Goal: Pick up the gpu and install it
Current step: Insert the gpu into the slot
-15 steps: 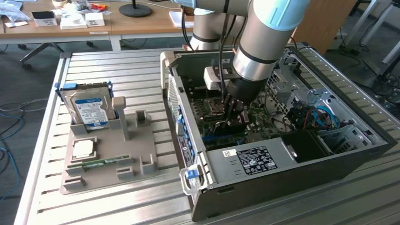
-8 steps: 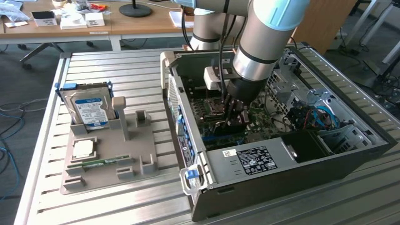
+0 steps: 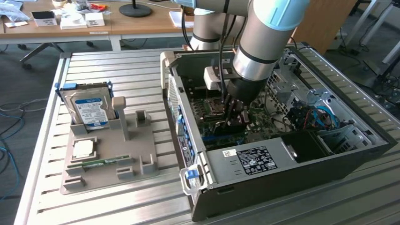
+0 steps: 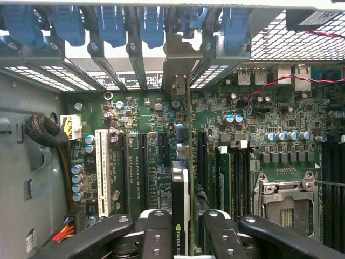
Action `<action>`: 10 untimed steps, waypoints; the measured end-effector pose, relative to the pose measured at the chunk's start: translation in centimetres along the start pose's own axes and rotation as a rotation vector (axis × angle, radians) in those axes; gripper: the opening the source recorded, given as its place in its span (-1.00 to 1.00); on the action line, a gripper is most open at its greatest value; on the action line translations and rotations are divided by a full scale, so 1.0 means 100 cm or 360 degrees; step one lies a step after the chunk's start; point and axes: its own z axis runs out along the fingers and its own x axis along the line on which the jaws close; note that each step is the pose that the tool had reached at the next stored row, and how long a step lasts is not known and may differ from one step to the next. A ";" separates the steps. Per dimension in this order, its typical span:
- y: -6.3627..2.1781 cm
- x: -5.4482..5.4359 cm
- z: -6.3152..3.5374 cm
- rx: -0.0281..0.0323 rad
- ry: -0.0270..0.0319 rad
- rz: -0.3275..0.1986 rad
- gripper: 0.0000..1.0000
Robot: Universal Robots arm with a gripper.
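**Card Going Into the Tower, Edge-On**

Slatted metal bench (image 3: 119,206) is carrying an open computer case (image 3: 350,154), lying on its side with the motherboard (image 4: 269,113) facing up. Beside the case, toward the exterior view's left, a grey parts tray (image 3: 140,154) is holding a silver hard drive (image 3: 92,110) upright, a processor chip (image 3: 83,149) lying flat and a narrow memory stick (image 3: 100,163) along its near edge.

Reaching down into the case, the arm's gripper (image 4: 186,232) is clamping its two black fingers (image 4: 156,232) partway closed on the gpu (image 4: 182,210), which is standing on edge between them directly over the motherboard. In the wrist view the card is running lengthwise toward the case's rear wall, its silver end bracket (image 4: 178,65) sitting among the blue-clipped expansion bays (image 4: 113,27). Whether the card is fully seated cannot be told.

Room around the card is tight: long slots are lying close on both sides, a white slot (image 4: 100,170) is lying a little farther off, and the processor socket (image 4: 285,202) is sitting well clear. Inside the case, the grey power supply (image 3: 250,161) is walling off the end nearest the exterior camera.
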 end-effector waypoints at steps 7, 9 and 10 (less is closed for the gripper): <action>0.0002 -0.003 0.0002 0.00000 0.00001 0.0000 -0.47; 0.0002 -0.003 0.0002 0.00000 0.00002 0.0000 -0.47; 0.0002 -0.003 0.0002 0.00001 0.00001 0.0000 -0.47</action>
